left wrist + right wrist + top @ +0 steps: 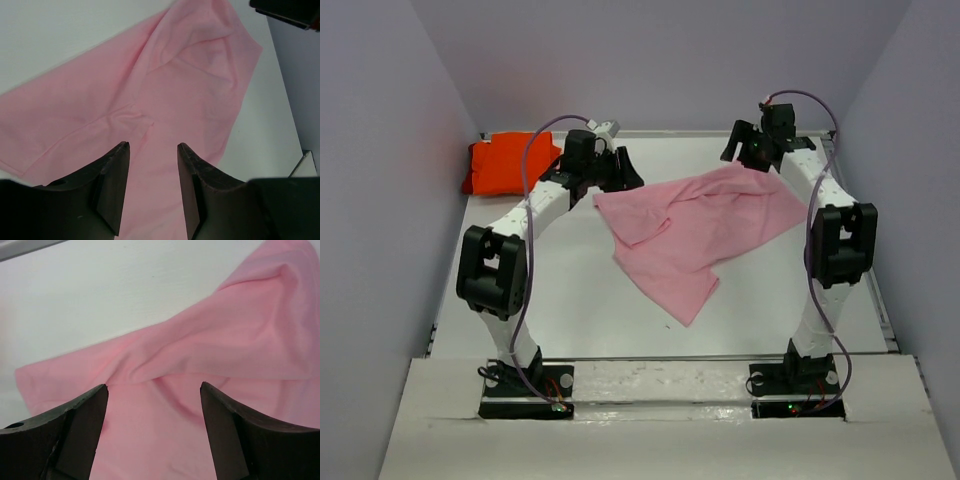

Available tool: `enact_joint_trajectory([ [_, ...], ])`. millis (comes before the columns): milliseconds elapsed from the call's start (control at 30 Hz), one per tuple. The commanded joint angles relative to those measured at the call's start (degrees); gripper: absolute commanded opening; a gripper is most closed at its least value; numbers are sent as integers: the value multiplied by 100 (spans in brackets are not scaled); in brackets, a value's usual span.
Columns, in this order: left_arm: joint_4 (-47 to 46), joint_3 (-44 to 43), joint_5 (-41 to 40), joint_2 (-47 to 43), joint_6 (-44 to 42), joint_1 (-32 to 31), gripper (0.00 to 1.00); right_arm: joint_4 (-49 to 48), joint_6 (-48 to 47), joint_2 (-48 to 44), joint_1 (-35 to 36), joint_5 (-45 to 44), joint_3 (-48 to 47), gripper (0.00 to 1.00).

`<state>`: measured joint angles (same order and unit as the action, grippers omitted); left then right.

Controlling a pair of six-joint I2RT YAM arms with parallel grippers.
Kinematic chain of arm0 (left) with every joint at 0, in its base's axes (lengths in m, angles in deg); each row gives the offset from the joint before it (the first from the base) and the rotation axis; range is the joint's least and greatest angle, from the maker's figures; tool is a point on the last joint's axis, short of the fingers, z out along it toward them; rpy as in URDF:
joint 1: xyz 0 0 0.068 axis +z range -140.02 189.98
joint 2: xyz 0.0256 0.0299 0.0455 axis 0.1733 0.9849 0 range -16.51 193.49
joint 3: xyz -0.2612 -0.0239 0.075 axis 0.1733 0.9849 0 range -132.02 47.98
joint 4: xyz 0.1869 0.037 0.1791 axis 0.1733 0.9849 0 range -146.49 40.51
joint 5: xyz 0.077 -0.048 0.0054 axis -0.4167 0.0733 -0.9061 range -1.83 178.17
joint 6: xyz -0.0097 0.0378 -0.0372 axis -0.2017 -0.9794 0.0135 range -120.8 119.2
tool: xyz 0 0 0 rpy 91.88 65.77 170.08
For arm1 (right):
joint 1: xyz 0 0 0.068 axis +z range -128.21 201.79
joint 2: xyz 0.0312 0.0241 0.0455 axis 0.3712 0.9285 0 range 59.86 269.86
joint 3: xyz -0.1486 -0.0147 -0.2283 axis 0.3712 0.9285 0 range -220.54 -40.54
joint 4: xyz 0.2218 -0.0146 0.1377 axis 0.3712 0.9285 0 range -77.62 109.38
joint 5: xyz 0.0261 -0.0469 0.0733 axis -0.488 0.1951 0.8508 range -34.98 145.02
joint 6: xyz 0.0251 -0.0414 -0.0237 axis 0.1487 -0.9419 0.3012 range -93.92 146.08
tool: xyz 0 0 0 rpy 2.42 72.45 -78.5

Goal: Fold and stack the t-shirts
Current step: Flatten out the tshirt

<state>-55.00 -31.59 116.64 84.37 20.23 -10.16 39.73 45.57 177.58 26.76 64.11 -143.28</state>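
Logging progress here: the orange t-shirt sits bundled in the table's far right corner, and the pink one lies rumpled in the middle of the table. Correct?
One slip: the orange t-shirt sits bundled in the far left corner, not the right, as the top external view shows. The pink t-shirt does lie rumpled in the middle of the table.

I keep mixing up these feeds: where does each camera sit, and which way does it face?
Top: above and behind, looking down on table, pink shirt, orange shirt; left arm, right arm show.
Left wrist: on left arm, facing pink shirt; left tool shows.
Right wrist: on right arm, facing pink shirt; right tool shows.
All share the pink shirt.
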Motion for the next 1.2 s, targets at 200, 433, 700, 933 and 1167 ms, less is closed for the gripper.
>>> enact_joint_trajectory([
  [200, -457, 337, 28, 863, 550, -508, 51, -485, 47, -1354, 180, 313, 1616, 80],
  [433, -493, 328, -175, 1372, 709, -614, 51, -485, 20, -1962, 180, 313, 2240, 80],
  [700, -440, 249, -87, 1785, 805, -623, 51, -564, 46, -1787, 180, 427, 2548, 80],
  [933, -344, 153, -104, 1541, 709, -631, 51, -591, 38, -1550, 180, 174, 2417, 80],
  [1167, -273, 109, -254, 952, 533, -666, 51, -573, 20, -1383, 180, -668, 2215, 80],
])
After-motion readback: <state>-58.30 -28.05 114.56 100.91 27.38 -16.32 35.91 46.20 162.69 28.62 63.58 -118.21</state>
